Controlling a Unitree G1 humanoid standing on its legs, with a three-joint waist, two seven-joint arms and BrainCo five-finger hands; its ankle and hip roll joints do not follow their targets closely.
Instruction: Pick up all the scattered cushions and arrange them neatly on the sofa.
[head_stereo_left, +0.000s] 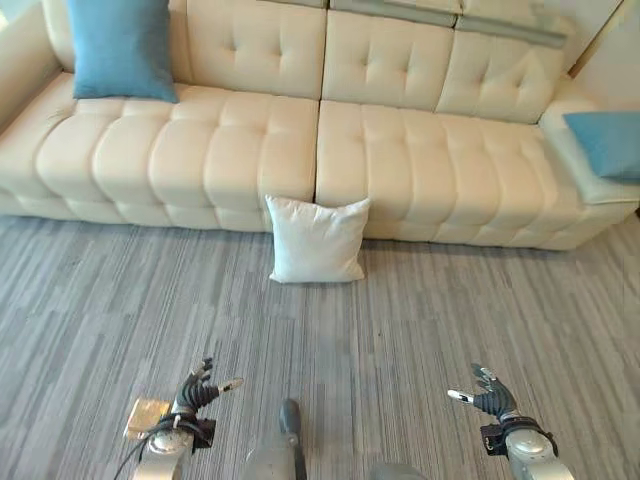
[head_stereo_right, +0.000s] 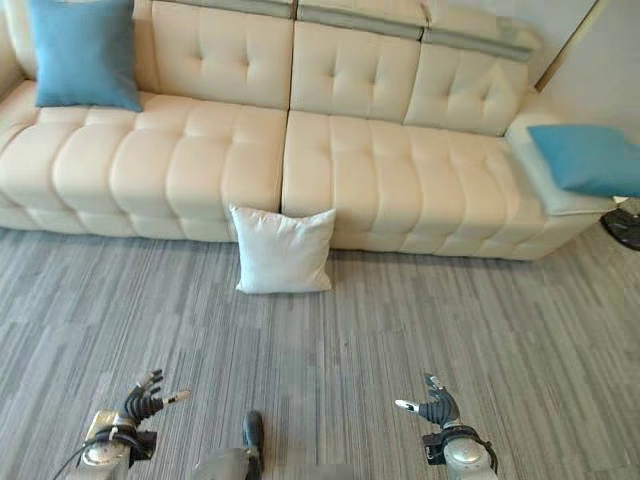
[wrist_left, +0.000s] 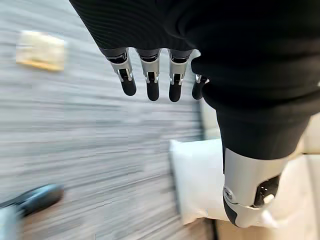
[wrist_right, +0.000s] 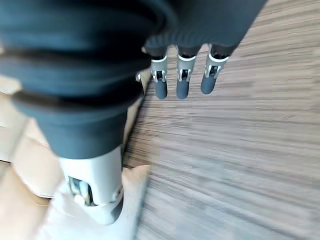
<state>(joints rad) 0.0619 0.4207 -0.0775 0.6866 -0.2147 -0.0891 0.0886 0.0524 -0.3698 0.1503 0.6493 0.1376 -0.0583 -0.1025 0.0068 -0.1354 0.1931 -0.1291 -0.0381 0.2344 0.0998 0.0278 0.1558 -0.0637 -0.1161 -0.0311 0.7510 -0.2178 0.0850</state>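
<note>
Cushions are the matter, but we begin from our hands. Our left hand (head_stereo_left: 196, 392) hangs low over the grey striped floor (head_stereo_left: 420, 320), its fingers (wrist_left: 151, 80) straight and relaxed, the thumb apart, holding nothing. Our right hand (head_stereo_left: 489, 396) hangs at the same height on the other side, fingers (wrist_right: 182, 80) also straight and loose, nothing in it. A small tan object (head_stereo_left: 146, 414) lies on the floor just beside our left wrist; we cannot tell what it is. Further ahead, between the two hands, the white cushion (head_stereo_left: 316, 240) stands upright on the floor, leaning against the front of the cream sofa (head_stereo_left: 420, 170). On the sofa, one blue cushion (head_stereo_left: 121, 47) leans on the backrest at our left end. Another blue cushion (head_stereo_right: 588, 157) lies flat on the right end.
</note>
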